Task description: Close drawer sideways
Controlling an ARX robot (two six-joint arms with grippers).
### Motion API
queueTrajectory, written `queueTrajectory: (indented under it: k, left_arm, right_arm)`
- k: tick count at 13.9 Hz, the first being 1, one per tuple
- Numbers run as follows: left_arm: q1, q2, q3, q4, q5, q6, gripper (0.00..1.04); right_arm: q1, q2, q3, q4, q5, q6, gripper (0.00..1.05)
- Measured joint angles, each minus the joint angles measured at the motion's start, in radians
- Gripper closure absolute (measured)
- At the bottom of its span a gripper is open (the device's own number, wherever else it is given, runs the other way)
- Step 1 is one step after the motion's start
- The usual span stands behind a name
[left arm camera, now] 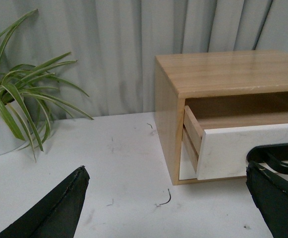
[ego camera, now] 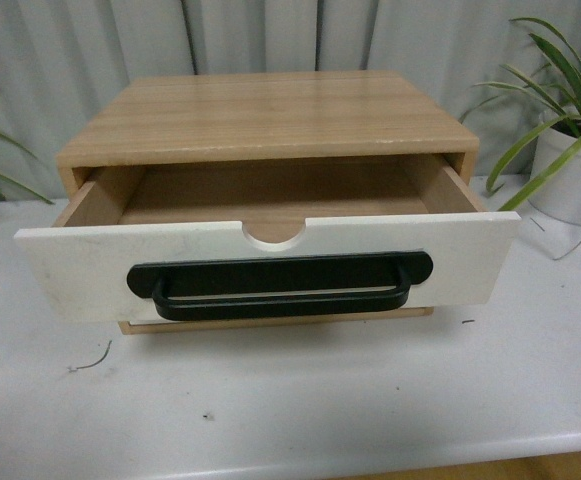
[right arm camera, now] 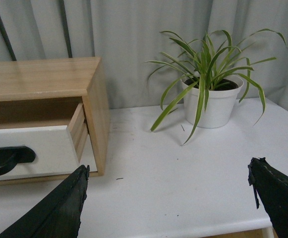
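White board makes the front of the wide shallow drawer [ego camera: 200, 245], which sits in the middle of the front view, pulled well out of a light wood box cabinet [ego camera: 270, 115] toward the lower edge of the frame. Its long axis runs from left to right across the frame, the left end a little lower than the right, and its face points at the camera. A long black bar handle [ego camera: 280, 275] lies along this face, under a half-round notch in the top edge. The inside of the drawer shows only bare wood. The cabinet stands on a white table [ego camera: 320, 400]. At the right edge of the frame a green striped plant [ego camera: 570, 110] in a white pot [ego camera: 575, 180] stands well apart from the drawer. No arm shows in this view.

From the left wrist, the left gripper [left arm camera: 166, 171] is released, its two black fingers [left arm camera: 59, 208] spread wide above the table. The drawer [left arm camera: 228, 151] sticks out of the cabinet's open side, and one finger overlaps the handle end in the picture; I cannot tell whether they touch. A small curled wire [left arm camera: 164, 200] lies on the table near the cabinet corner.

From the right wrist, the right gripper [right arm camera: 168, 166] is also spread open and grasps nothing. The drawer [right arm camera: 34, 148] is beside one finger, and the potted plant [right arm camera: 208, 64] stands beyond, apart from the cabinet.
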Motion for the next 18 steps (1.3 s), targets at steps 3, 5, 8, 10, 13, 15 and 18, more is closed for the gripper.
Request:
queueTrajectory:
  k: [3, 5, 8, 10, 13, 15, 18]
  left_arm:
    - [0.0, 0.0, 0.0, 0.0, 0.0, 0.0, 0.07]
    - [0.0, 0.0, 0.0, 0.0, 0.0, 0.0, 0.07]
    - [0.0, 0.0, 0.0, 0.0, 0.0, 0.0, 0.07]
    - [0.0, 0.0, 0.0, 0.0, 0.0, 0.0, 0.07]
    - [0.0, 0.0, 0.0, 0.0, 0.0, 0.0, 0.07]
    - [0.0, 0.0, 0.0, 0.0, 0.0, 0.0, 0.07]
    - [0.0, 0.0, 0.0, 0.0, 0.0, 0.0, 0.07]
  right_arm:
    - [0.0, 0.0, 0.0, 0.0, 0.0, 0.0, 0.06]
    - [0.0, 0.0, 0.0, 0.0, 0.0, 0.0, 0.06]
    - [0.0, 0.0, 0.0, 0.0, 0.0, 0.0, 0.06]
    - [0.0, 0.0, 0.0, 0.0, 0.0, 0.0, 0.06]
    - [0.0, 0.0, 0.0, 0.0, 0.0, 0.0, 0.06]
    - [0.0, 0.0, 0.0, 0.0, 0.0, 0.0, 0.06]
    - [0.0, 0.0, 0.0, 0.0, 0.0, 0.0, 0.06]
